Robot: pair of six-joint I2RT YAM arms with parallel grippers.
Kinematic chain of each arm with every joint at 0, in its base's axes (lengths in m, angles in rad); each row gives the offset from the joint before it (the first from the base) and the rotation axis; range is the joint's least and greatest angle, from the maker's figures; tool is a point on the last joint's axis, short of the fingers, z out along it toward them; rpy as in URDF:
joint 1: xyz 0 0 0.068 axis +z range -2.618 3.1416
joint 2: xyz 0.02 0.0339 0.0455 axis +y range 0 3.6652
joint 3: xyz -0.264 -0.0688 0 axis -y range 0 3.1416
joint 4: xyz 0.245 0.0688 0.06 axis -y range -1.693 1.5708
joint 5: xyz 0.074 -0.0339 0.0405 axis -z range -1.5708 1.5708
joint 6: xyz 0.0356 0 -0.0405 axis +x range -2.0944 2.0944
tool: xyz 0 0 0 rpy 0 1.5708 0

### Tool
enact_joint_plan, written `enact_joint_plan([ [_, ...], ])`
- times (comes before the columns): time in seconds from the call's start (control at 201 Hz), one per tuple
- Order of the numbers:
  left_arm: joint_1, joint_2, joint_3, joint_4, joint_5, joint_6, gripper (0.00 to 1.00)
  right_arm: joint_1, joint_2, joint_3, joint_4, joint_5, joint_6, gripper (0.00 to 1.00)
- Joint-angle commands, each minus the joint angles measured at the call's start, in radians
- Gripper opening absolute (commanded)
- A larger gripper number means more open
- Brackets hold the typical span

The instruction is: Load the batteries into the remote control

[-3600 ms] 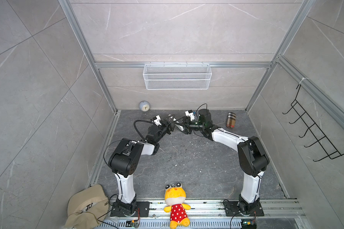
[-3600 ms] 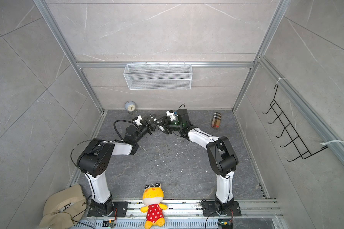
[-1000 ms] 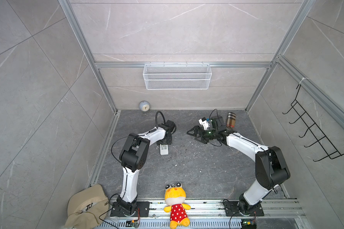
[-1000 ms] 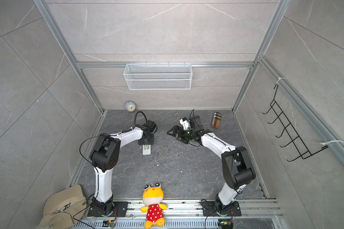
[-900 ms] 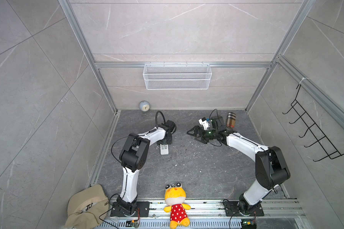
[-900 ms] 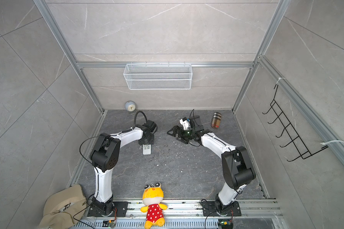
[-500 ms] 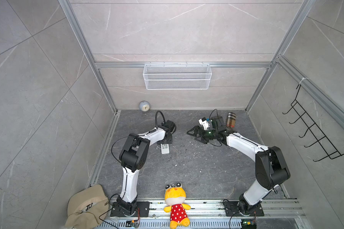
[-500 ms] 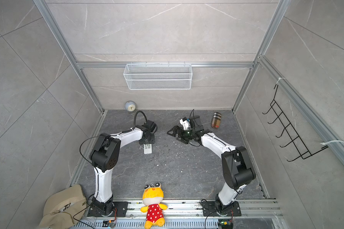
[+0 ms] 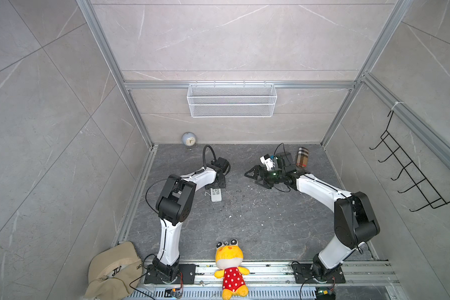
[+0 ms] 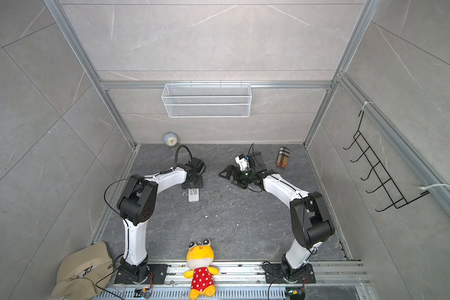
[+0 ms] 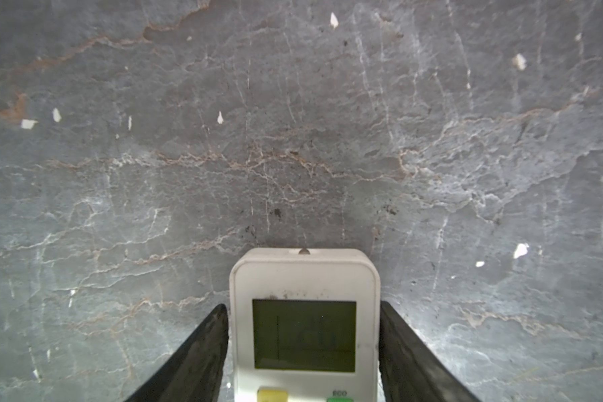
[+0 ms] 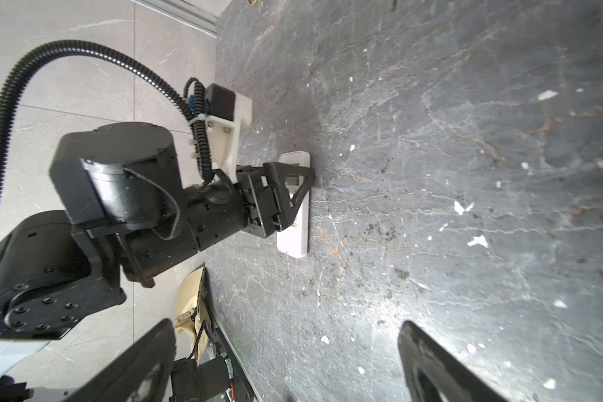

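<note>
Across both top views: dark grey stone floor point(image 9: 244, 220) inside a tiled booth, with the left arm point(image 9: 172, 205) and right arm point(image 9: 322, 192) bolted to the front rail, both bent in toward the back half

White wire basket point(image 9: 231, 104) hangs on the back wall. Beige cap point(image 9: 112, 265) lies in the front-left corner beside the left arm's base. Yellow plush toy point(image 9: 230, 262) in a red dotted dress sits on the rail between the two bases

right gripper point(image 9: 251, 179) point(image 12: 286, 323): low over the floor, right of centre, aimed at the left arm, fingers spread wide, nothing between them

left gripper point(image 9: 215, 184) point(image 11: 302, 306): pointed down, fingers straddling the screen end of the remote. Left wrist view shows a sliver of floor between one finger and the casing. The other finger sits right at the edge, can't tell if it touches. Not a clamp

Plaid cylinder point(image 9: 302, 157) lies near the back wall, just behind the right gripper. Small round clock point(image 9: 189, 139) stands against the back wall, left of centre

remote control point(image 9: 216, 195) point(image 11: 303, 278) point(image 12: 298, 236): flat on the floor, face up, left of centre, button end sticking out toward the front rail. Greenish screen point(image 11: 303, 336) is between the left fingers

White flecks point(image 11: 519, 62) are scattered on the floor
</note>
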Motion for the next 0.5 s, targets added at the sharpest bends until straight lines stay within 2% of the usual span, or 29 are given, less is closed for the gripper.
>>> enact_joint_plan([
  [0.0,-0.001,-0.061,0.046,-0.086,-0.017,0.019,0.69,-0.009,-0.089,0.038,-0.065,0.098,-0.07,0.99],
  [0.13,0.003,-0.149,0.073,-0.108,-0.038,0.031,0.74,-0.012,-0.199,0.044,-0.117,0.268,-0.153,0.99],
  [0.244,0.012,-0.261,0.056,-0.099,-0.058,0.038,0.89,-0.012,-0.343,-0.013,-0.089,0.455,-0.223,0.99],
  [0.284,0.013,-0.312,0.036,-0.079,-0.066,0.041,0.94,-0.012,-0.391,-0.033,-0.088,0.54,-0.252,0.99],
  [0.408,0.016,-0.483,-0.088,0.017,-0.1,0.062,0.99,-0.013,-0.486,-0.106,-0.06,0.796,-0.326,0.99],
  [0.498,0.017,-0.604,-0.198,0.104,-0.143,0.089,1.0,-0.013,-0.497,-0.17,-0.01,0.943,-0.36,0.99],
])
